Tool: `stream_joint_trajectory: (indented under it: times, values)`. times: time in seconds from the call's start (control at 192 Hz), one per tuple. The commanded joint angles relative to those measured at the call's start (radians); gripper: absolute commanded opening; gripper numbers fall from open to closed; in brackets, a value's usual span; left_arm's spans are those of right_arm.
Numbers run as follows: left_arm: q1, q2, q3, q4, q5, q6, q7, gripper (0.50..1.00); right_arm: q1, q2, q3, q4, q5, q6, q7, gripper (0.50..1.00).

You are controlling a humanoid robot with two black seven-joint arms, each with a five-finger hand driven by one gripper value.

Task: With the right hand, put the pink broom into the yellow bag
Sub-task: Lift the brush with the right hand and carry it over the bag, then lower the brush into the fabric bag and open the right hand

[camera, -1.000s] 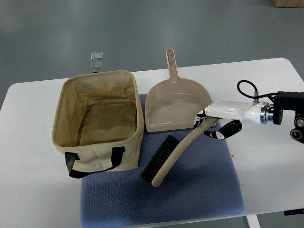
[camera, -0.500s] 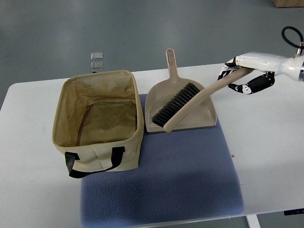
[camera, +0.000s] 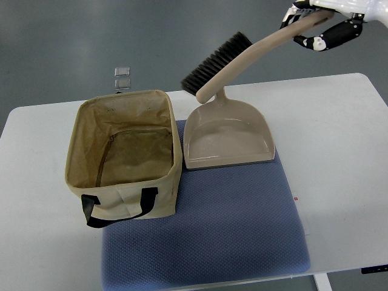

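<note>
One broom (camera: 233,63) — lifted higher by right hand (camera: 318,27).

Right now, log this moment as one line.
right hand: shut on broom | broom: held aloft, over dustpan handle | bag: open, empty | left hand: unseen

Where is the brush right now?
The brush is held up in the right hand, at the picture's top right, its bristle end above the dustpan handle.
</note>
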Motion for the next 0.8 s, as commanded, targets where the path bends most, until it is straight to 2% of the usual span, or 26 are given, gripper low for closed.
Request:
stream_joint_trajectory:
  times: [0.0,0.24,0.318,0.495,0.651,0.797]
  values:
    - [0.0,0.0,0.001,0.0,0.0,0.0,0.0,1.0,0.031,0.095,-0.003,-0.064,-0.004,0.002,-0.02,0.5]
    - [0.0,0.0,-0.001,0.0,0.0,0.0,0.0,1.0,0.062,0.355,-0.015,-0.207,-0.024,-0.001,-0.052,0.5]
    - [0.0,0.0,-0.001,0.0,0.0,0.0,0.0,1.0,0.052,0.451,-0.018,-0.242,-0.051,-0.012,-0.072,0.5]
    - [0.002,0.0,-0.001,0.0,0.0,0.001,0.0,1.0,-0.003,0.6,-0.018,-0.306,-0.189,-0.029,-0.075,0.5]
    - [0.0,0.0,-0.001,0.0,0.0,0.0,0.0,1.0,-0.076,0.638,-0.037,-0.312,-0.32,-0.092,-0.075,0.5]
    - [0.0,0.0,-0.001,0.0,0.0,0.0,0.0,1.0,-0.096,0.648,-0.037,-0.331,-0.329,-0.106,-0.075,0.504]
